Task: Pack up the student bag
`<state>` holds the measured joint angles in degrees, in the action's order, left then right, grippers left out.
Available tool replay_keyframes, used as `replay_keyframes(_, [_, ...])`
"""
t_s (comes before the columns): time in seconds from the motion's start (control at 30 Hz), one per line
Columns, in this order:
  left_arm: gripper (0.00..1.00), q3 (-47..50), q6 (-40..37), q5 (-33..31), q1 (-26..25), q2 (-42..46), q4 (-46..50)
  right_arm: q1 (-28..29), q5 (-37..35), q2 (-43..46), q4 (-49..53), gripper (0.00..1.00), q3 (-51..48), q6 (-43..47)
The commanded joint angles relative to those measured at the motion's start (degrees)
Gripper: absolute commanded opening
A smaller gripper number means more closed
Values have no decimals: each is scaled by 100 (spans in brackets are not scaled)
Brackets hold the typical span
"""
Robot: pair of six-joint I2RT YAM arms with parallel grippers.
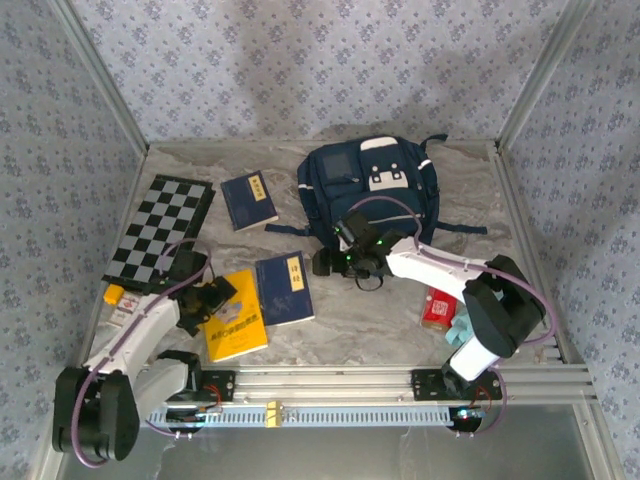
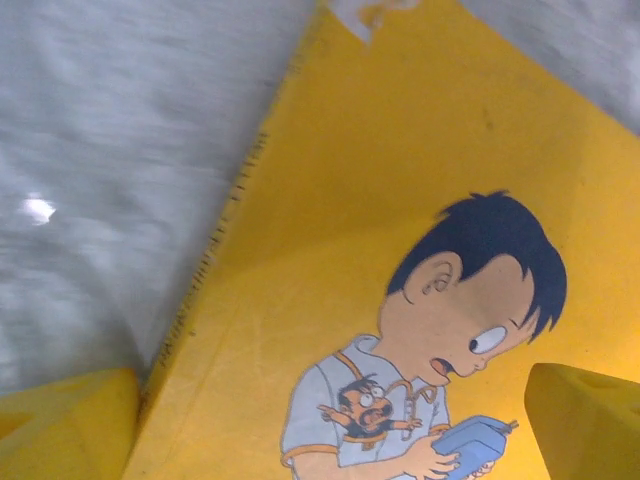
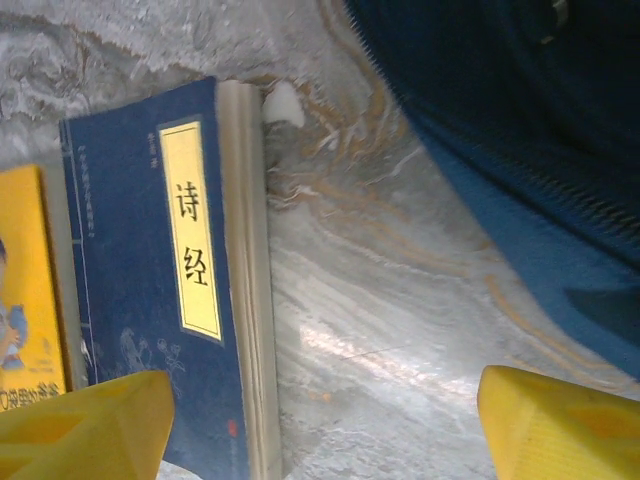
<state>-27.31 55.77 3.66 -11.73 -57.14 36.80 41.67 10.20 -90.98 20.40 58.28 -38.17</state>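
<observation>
The student bag (image 1: 370, 185), navy with white patches, lies at the back centre of the table; its blue fabric (image 3: 520, 150) fills the upper right of the right wrist view. My right gripper (image 1: 328, 263) (image 3: 320, 430) hangs open just in front of the bag, over bare table between the bag and a blue book with a yellow title label (image 1: 285, 288) (image 3: 150, 280). My left gripper (image 1: 215, 300) (image 2: 330, 440) is open, low over a yellow cartoon-cover book (image 1: 232, 318) (image 2: 400, 250), its yellow fingers (image 2: 60, 425) straddling the cover.
A second blue book (image 1: 249, 200) lies left of the bag. A black-and-white checkerboard (image 1: 160, 232) sits at far left, a small yellow item (image 1: 113, 294) below it. A red pack (image 1: 438, 308) and a teal object (image 1: 460, 330) rest by the right arm.
</observation>
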Motion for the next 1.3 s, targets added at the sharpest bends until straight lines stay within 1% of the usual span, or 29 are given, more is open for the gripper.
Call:
replay_keyframes(0.0, [95,-168,457,302,-311,-332,-653,-54,-89,220,326,80,46,126])
replay_keyframes(0.1, [94,-354,421,479,-455,-561,-778,29,-103,121,533,75,285,118])
replay_keyframes(0.13, [93,-398,361,390,-478,-533,-700,97,-113,80,564,74,362,92])
replay_keyframes(0.2, [93,-465,172,-111,-471,-357,-308,282,-86,-54,599,70,538,-76])
replay_keyframes(0.27, [91,-459,-27,-313,-338,-177,-55,469,40,-228,528,67,705,-340])
replay_keyframes(0.33, [89,-358,-189,-239,-103,-56,26,710,199,-474,396,64,938,-545])
replay_keyframes(0.37, [87,-300,-251,-189,21,-7,92,865,228,-631,410,63,1207,-574])
replay_keyframes(0.43, [85,-227,-357,-180,205,119,178,1098,140,-980,574,61,1580,-618])
replay_keyframes(0.57, [84,-170,-493,-250,248,484,440,1383,283,-1573,436,57,2000,-896])
replay_keyframes(0.7, [81,-183,-595,-355,258,629,620,1627,237,-2108,606,55,2467,-964])
replay_keyframes(0.83, [80,-201,-569,-517,254,795,878,1749,197,-2523,725,55,2794,-1038])
replay_keyframes(0.97, [80,-73,-574,-637,267,1076,819,1813,110,-2828,802,55,3076,-1008])
replay_keyframes(1.17, [81,-114,-592,-769,298,1105,873,1994,153,-3239,1073,55,3685,-920])
replay_keyframes(1.23, [81,-96,-593,-712,411,1057,836,2061,168,-3337,1080,55,3892,-892])
replay_keyframes(1.27, [81,-66,-618,-582,584,1034,796,2096,197,-3402,1075,56,4020,-889])
